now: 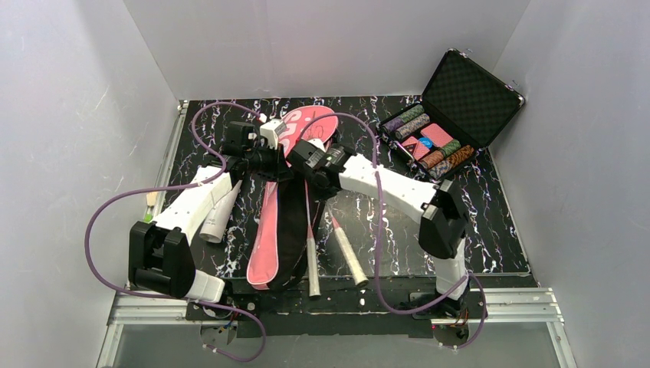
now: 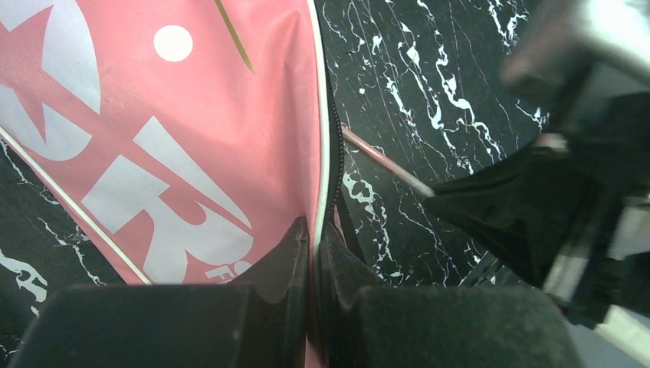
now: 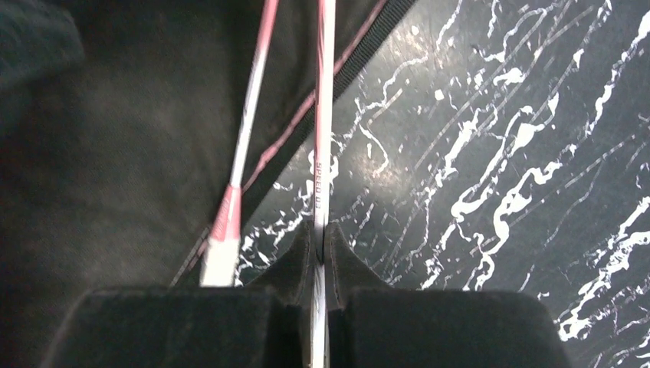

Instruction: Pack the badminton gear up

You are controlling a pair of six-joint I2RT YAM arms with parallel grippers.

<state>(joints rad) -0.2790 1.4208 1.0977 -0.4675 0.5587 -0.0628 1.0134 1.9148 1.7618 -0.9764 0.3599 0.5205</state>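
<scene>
The long pink "SPORT" racket bag (image 1: 270,230) lies lengthwise on the table with its black inside (image 1: 290,230) open. My left gripper (image 1: 276,161) is shut on the bag's white-piped zip edge (image 2: 322,153), seen close in the left wrist view (image 2: 316,230). My right gripper (image 1: 305,169) is shut on a racket's thin shaft (image 3: 322,153), its jaws (image 3: 320,234) well above the table. The second racket's shaft (image 3: 247,130) lies over the black lining (image 3: 115,153). Two white handles (image 1: 313,268) (image 1: 349,257) stick out near the front. The white-grey tube (image 1: 218,216) lies under my left arm. No shuttlecocks are in view.
An open black case (image 1: 460,100) with patterned chip rolls (image 1: 429,142) stands at the back right. Grey walls close in the black marbled table (image 1: 475,222) on three sides. Purple cables loop round both arms.
</scene>
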